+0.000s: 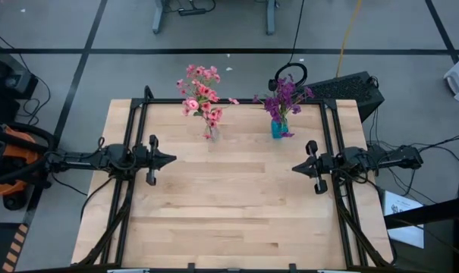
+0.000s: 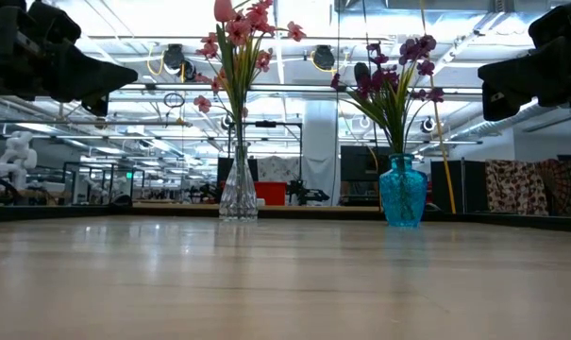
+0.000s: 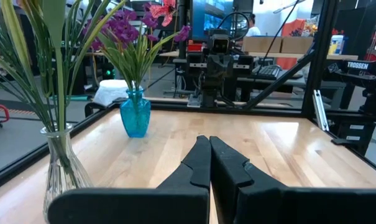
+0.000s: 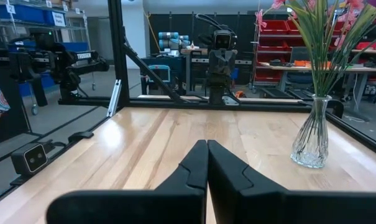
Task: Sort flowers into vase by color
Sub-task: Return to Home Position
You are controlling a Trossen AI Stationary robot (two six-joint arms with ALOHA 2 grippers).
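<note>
Now the left tool (image 1: 172,160) and right tool (image 1: 294,168) are clenched empty; a careless swing could tip the transparent vase (image 2: 238,194)

Ahead of the left gripper (image 1: 171,159) and off to its left: pink flowers (image 1: 201,97) in a clear vase (image 1: 209,133). Ahead of the right gripper (image 1: 297,168) and off to its right: purple flowers (image 1: 284,95) in a blue vase (image 1: 278,130). Over the wooden table (image 1: 237,227), tip facing tip, pinched closed, well apart.
</note>
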